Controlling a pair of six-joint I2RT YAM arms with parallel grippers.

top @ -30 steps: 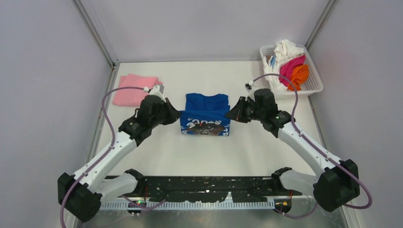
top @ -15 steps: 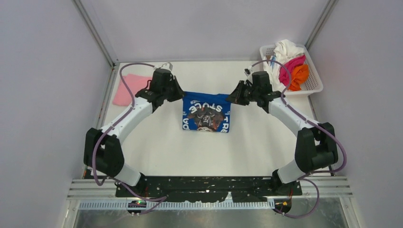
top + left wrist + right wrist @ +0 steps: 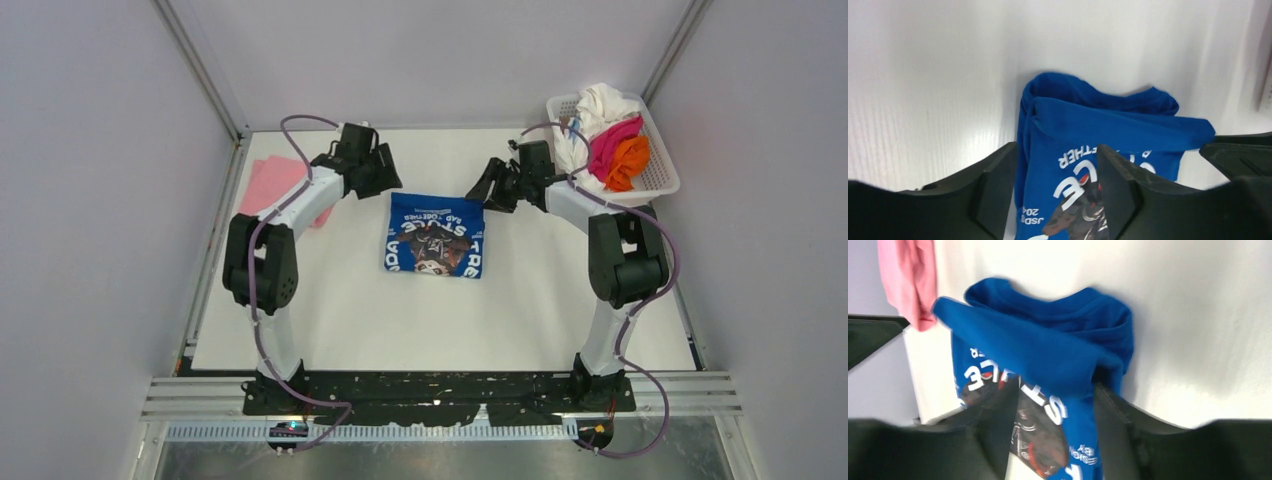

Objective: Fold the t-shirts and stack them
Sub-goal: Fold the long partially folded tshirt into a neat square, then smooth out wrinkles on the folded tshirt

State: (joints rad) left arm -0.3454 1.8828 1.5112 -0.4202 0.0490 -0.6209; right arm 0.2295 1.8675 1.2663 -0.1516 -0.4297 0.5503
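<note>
– Blue shirt (image 3: 433, 238) is lying folded in the middle of the table (image 3: 330, 310), print side up, with the white lettering and the dark face showing. I have it sitting between my two arms.

– And your hands?

– My left gripper (image 3: 385, 180) hangs just off the shirt's far left corner, fingers spread, nothing pinched. On the left wrist camera I look straight through the gap at the far edge, which is bunched into soft rolls.

– Right side?

– My right gripper (image 3: 487, 190) sits just off the far right corner, fingers apart too. On the right wrist camera a loose fold runs up close to one finger. I can't tell if it touches.

– Other shirts?

– Pink shirt (image 3: 262, 182) lies flat at the far left of the table, partly under my left arm and apart from the blue one. White shirt (image 3: 605, 100), magenta shirt (image 3: 612, 140) and orange shirt (image 3: 628, 160) are heaped in the basket (image 3: 655, 186) at the far right corner.
</note>
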